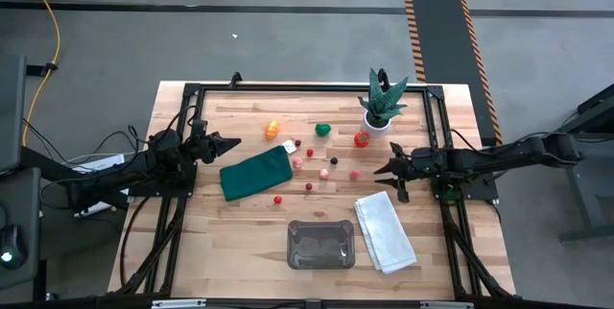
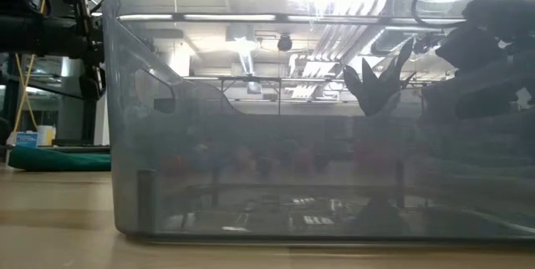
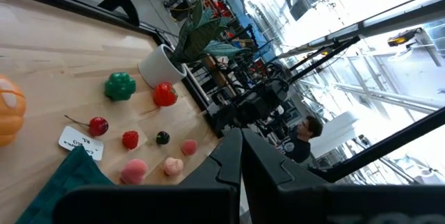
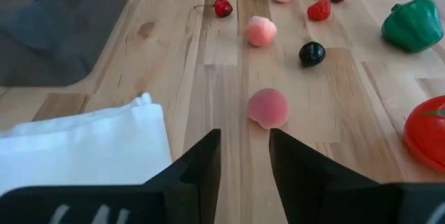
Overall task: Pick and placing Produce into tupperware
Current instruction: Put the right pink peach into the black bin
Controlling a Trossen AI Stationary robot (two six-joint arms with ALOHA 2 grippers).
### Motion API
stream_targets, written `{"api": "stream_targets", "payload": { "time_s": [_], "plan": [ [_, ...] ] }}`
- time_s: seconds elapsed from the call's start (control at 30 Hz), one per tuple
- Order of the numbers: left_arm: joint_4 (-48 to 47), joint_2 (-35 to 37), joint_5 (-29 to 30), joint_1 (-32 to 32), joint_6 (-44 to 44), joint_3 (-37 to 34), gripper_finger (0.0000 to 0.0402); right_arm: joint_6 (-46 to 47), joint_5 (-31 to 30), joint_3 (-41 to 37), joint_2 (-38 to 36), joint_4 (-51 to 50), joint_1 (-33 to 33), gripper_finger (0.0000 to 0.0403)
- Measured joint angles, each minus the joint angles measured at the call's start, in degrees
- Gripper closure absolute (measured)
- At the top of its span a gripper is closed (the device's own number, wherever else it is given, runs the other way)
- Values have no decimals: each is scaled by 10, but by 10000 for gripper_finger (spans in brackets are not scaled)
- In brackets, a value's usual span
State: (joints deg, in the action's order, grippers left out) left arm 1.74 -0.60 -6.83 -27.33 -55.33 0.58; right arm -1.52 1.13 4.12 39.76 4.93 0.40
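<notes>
Small toy produce lies scattered on the wooden table: an orange piece (image 1: 272, 130), a green one (image 1: 323, 129), a red tomato (image 1: 362, 139), and pink, red and dark pieces around (image 1: 324, 174). The clear greyish tupperware (image 1: 321, 244) stands near the front edge, with nothing showing inside it from above. My right gripper (image 1: 384, 175) hovers at the right, open and slanting down. In the right wrist view a pink fruit (image 4: 268, 107) lies just ahead of my right gripper (image 4: 243, 161), untouched. My left gripper (image 1: 235, 143) waits shut at the table's left, above the dark green cloth's corner.
A dark green cloth (image 1: 255, 173) lies left of centre and a folded white towel (image 1: 385, 232) lies right of the tupperware. A spiky potted plant (image 1: 382, 103) stands at the back right. Black frame rails run along the table's left and right sides.
</notes>
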Motion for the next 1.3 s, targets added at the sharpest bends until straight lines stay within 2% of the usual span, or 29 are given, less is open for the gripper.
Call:
{"api": "stream_targets", "payload": {
  "time_s": [0.23,0.43,0.6,1.2,1.3],
  "plan": [
    [0,0,0,0,0,0,401,16,0,0,87,66,0,279],
    [0,0,0,0,0,0,401,41,-1,0,156,140,0,227],
    [0,0,-2,0,0,0,401,40,-30,0,209,201,0,199],
    [1,0,-2,0,0,0,401,41,-33,0,369,374,0,197],
    [1,0,-2,0,0,0,401,41,-33,15,393,377,0,197]
  ]
}}
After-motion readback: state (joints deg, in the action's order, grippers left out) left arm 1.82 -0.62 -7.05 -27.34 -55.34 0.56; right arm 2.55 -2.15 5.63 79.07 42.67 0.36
